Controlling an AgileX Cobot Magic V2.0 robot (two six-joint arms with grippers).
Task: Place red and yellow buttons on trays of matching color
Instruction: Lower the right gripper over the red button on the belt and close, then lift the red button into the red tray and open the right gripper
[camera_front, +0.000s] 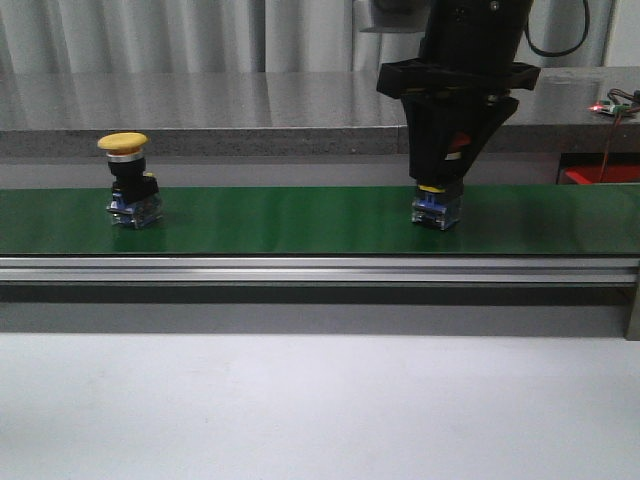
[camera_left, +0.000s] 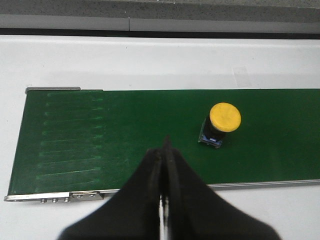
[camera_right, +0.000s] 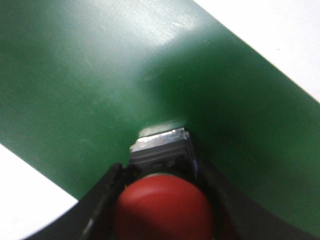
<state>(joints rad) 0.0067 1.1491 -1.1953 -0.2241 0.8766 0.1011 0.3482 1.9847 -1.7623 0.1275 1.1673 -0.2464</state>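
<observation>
Right tool (camera_front: 437, 185) is down on the green belt (camera_front: 280, 220), jaws either side of the red button (camera_right: 162, 205), apparently gripping it under the cap. The button stands upright on the belt, well right of the yellow button (camera_front: 128, 180). Left tool (camera_left: 165, 165) hangs narrow, holding nothing. These look light, rigid and top-heavy; the neck below the smooth cap seems the safest hold.
</observation>
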